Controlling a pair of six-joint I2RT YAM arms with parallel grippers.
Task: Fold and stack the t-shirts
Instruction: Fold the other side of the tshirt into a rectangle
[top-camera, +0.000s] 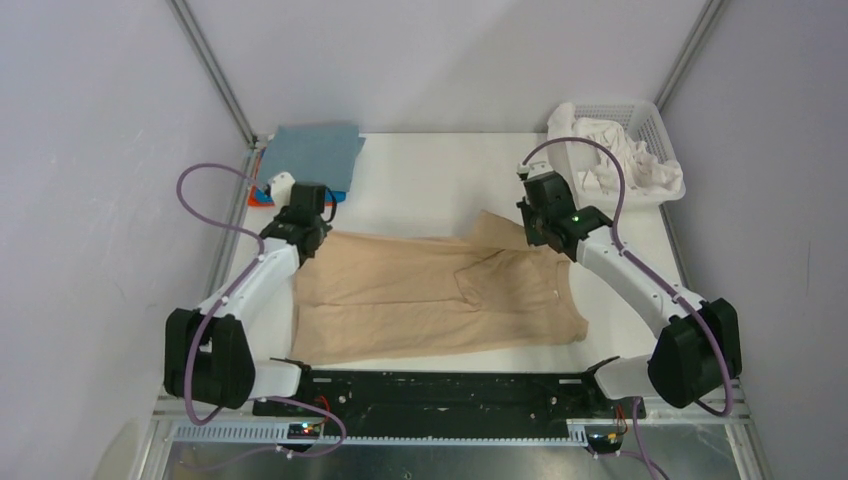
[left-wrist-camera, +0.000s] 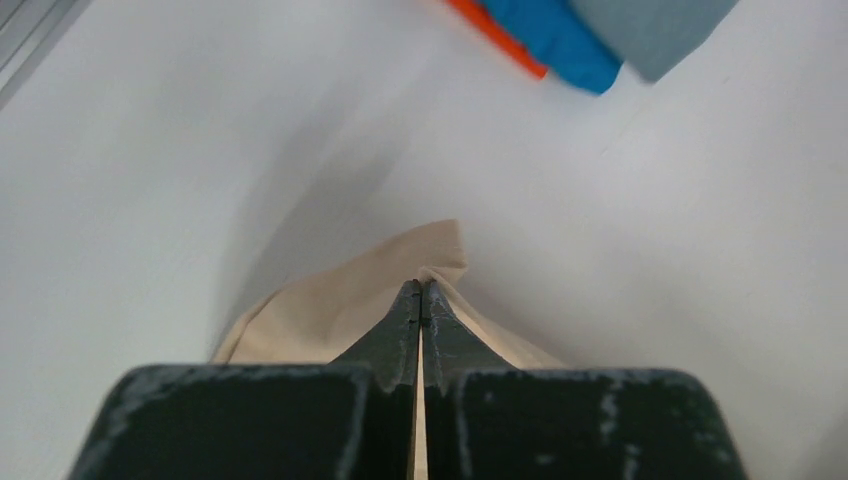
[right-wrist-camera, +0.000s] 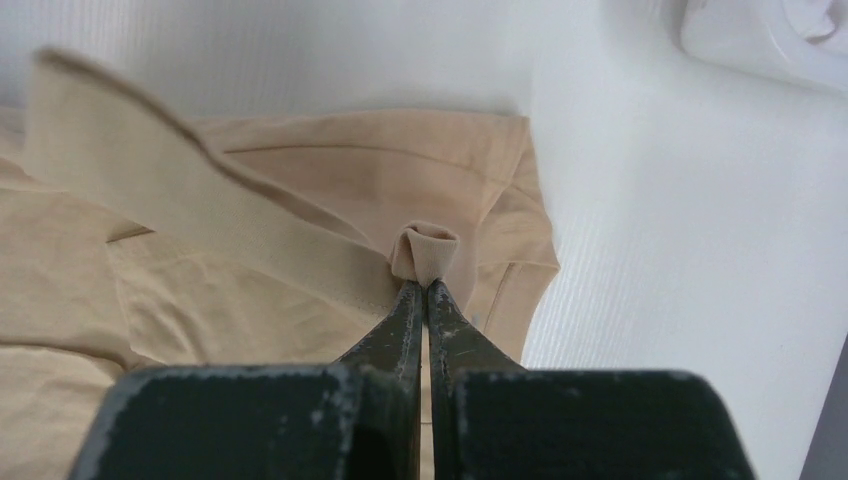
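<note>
— Looking from above, where is the soft tan cloth t-shirt?
— It lies spread out in the middle of the white table. The left gripper is at its far left corner. The right gripper is at its far right part.
— And the left wrist view?
— The jaws are pressed together, and a tan corner pokes out past the tips.
— The right wrist view?
— Pressed together too, pinching a little tan bunch of cloth.
</note>
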